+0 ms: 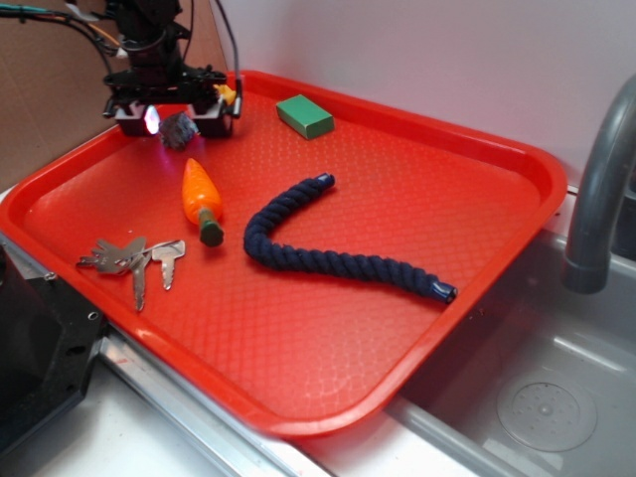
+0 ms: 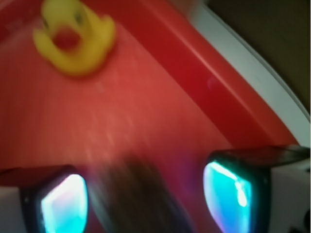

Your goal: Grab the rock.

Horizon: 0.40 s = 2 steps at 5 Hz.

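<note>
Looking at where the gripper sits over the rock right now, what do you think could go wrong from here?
1. The rock lies between the open fingers but nearer the left one, so closing may push it aside.
2. Its lumpy shape could slip off the smooth pads.
3. The yellow duck and the tray rim are close by, so a sideways move might bump them.

One gripper (image 1: 177,117) stands over one red tray (image 1: 417,189). Between its two glowing pads (image 2: 63,206) sits one rock (image 1: 180,130). Just beyond it is one yellow duck (image 2: 73,36). Further off lie one green block (image 1: 304,116), one toy carrot (image 1: 202,199), one blue rope (image 1: 333,250) and one bunch of keys (image 1: 134,260).
</note>
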Available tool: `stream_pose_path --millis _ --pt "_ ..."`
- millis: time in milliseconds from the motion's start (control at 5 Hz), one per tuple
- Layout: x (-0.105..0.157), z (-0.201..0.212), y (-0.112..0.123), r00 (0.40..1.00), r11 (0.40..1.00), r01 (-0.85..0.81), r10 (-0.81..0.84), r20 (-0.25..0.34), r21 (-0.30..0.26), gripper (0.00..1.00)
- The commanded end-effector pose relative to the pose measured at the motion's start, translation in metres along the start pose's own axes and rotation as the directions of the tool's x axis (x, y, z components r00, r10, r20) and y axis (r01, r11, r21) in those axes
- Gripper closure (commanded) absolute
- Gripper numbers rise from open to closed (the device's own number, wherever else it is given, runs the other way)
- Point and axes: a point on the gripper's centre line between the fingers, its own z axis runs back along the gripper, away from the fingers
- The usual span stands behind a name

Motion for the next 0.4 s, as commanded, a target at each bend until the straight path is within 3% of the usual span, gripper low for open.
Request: stream_pose_path --millis 0,200 --pt "-0.011 0.033 0.001 0.993 0.993 0.12 -0.12 -0.001 -0.012 1.0" --pt "-0.031 0.089 -0.003 0.979 0.978 0.201 -0.197 0.055 -0.064 1.0"
